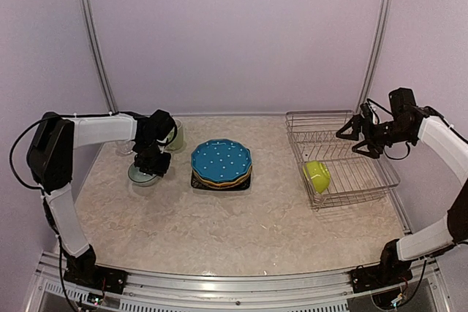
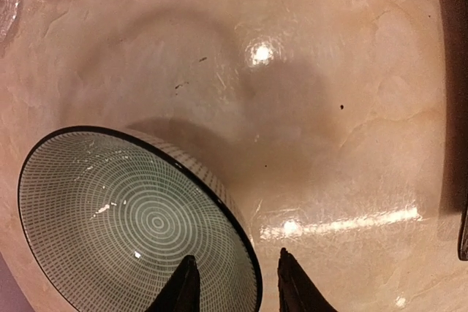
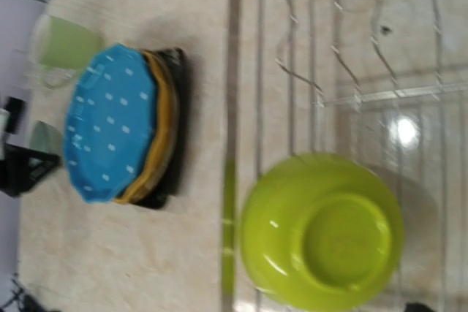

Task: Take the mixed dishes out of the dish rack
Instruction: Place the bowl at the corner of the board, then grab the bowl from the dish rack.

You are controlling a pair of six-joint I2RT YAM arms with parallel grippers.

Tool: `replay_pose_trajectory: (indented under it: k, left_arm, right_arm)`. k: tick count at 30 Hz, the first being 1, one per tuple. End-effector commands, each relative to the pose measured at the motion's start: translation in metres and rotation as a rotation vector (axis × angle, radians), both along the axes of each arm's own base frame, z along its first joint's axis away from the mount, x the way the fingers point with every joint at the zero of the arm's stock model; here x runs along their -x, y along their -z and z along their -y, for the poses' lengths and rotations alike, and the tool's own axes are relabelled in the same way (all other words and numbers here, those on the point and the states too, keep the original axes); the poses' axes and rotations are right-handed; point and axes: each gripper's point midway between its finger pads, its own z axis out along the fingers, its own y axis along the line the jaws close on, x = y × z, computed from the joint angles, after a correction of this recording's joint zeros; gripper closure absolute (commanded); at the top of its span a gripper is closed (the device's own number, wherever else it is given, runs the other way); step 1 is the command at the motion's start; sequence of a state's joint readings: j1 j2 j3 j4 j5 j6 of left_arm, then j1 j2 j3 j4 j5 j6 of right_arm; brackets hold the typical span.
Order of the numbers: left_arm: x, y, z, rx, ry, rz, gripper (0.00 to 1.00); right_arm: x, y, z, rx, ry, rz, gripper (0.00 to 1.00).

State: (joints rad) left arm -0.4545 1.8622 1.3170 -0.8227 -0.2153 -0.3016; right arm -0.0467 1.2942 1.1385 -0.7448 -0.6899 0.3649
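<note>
Looks like the lime bowl (image 1: 316, 175) is the only dish left in the dish rack (image 1: 358, 173), which sits by the table's right edge. The bowl lies on its side in the rack's near-left corner. The right gripper (image 1: 352, 139) hovers over the rack's far side, fingers apparently spread, holding nothing. I'd bring it down on whichever bit of rim is raised, one finger under and one outside, then lift straight up so nothing snags the wires. Over by the left edge, the left gripper (image 2: 238, 286) is parted astride the rim of the white bowl (image 2: 124, 217), not pinching it. Pull up vertically or it'll tip the bowl.
</note>
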Motion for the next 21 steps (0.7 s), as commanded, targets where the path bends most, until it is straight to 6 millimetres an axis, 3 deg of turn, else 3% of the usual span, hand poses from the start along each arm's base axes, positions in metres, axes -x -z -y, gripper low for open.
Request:
replay_pose_trajectory:
  k: [1,7,11,16,21]
  left_arm:
    - [-0.010,-0.015,0.001,-0.002,0.011,0.022,0.61]
    - [-0.018,-0.045,0.019,0.037,0.058,0.109,0.35]
    - [-0.022,-0.064,0.032,0.064,0.085,0.180,0.03]
    - [-0.027,-0.090,0.049,0.136,0.096,0.277,0.01]
    - [-0.030,-0.117,0.067,0.216,0.137,0.379,0.01]
  right_arm:
    - [0.012,0.019,0.011,0.085,-0.001,-0.059,0.01]
    - [0.031,0.038,0.012,0.116,-0.020,-0.120,0.01]
    - [0.043,0.050,0.007,0.095,-0.038,-0.159,0.01]
    - [0.040,0.062,-0.001,0.070,-0.053,-0.184,0.01]
    - [0.036,0.072,0.002,0.150,-0.070,-0.157,0.01]
